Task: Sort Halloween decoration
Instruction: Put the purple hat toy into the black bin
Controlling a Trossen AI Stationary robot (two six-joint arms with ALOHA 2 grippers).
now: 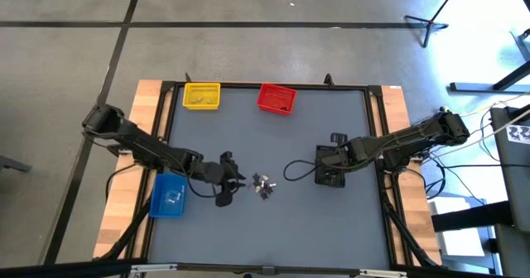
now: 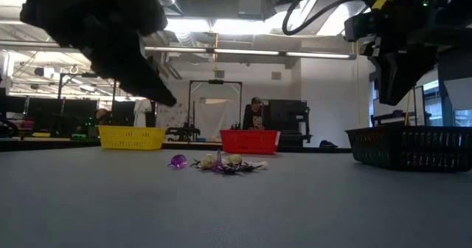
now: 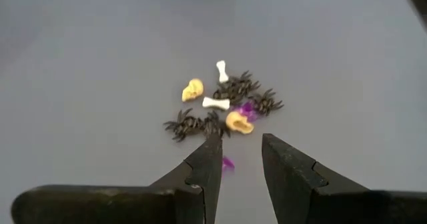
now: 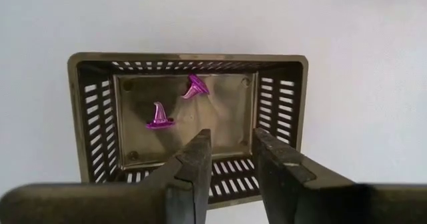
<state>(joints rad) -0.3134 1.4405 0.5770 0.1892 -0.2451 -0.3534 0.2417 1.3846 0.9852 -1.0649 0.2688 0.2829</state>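
Observation:
The Halloween decoration (image 3: 227, 104) lies as a small pile on the grey table: tan skulls (image 3: 193, 89), white bones (image 3: 215, 103), dark spiders (image 3: 267, 102) and purple bits (image 3: 228, 163). In the high view the pile (image 1: 263, 185) sits mid-table, and the low view shows it (image 2: 221, 163) too. My left gripper (image 3: 240, 151) hovers open just left of the pile, holding nothing, and shows in the high view (image 1: 238, 181). My right gripper (image 4: 231, 144) is open and empty above the black bin (image 4: 93, 117). Two purple witch hats (image 4: 160, 116) lie in that bin.
A yellow bin (image 1: 201, 96) and a red bin (image 1: 276, 98) stand at the table's far edge. The blue bin (image 1: 169, 194) stands at the left under my left arm, and the black bin (image 1: 331, 166) is right of the pile. Open table surface lies toward the near edge.

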